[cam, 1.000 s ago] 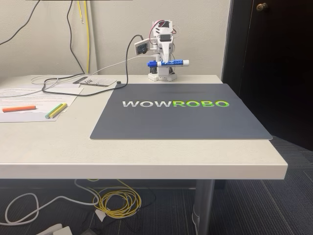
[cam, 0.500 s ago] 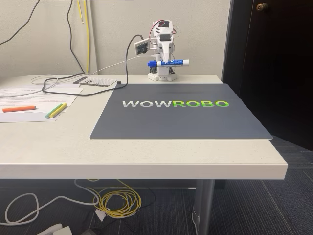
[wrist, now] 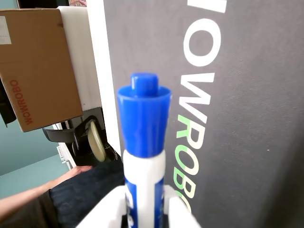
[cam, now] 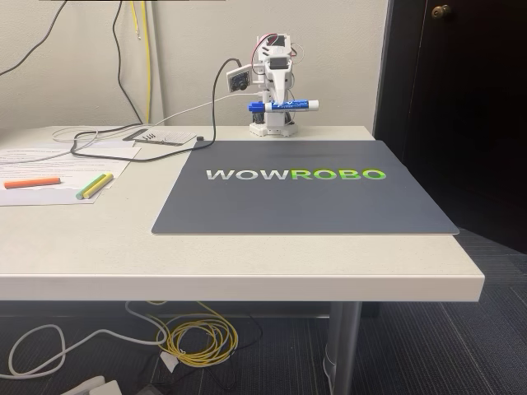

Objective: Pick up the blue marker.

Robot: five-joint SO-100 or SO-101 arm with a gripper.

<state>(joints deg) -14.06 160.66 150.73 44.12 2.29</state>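
In the fixed view the white arm is folded upright at the far edge of the table (cam: 247, 255), and its gripper (cam: 281, 104) is closed around the blue marker (cam: 284, 105), which lies level, crosswise, well above the dark grey WOWROBO mat (cam: 305, 206). The wrist view shows the white fingers (wrist: 178, 211) pressed against both sides of the marker's white barrel, with the blue cap (wrist: 144, 116) pointing toward the camera over the mat's lettering. To the left in the fixed view, an orange highlighter (cam: 31, 183) and two yellow-green highlighters (cam: 95, 186) lie on sheets of paper (cam: 49, 169), well apart from the arm. A brown cardboard box (wrist: 40, 66) printed WOWROBO stands beyond the table edge in the wrist view; what it holds cannot be told. A person's arm (wrist: 38, 197) shows at the lower left there.
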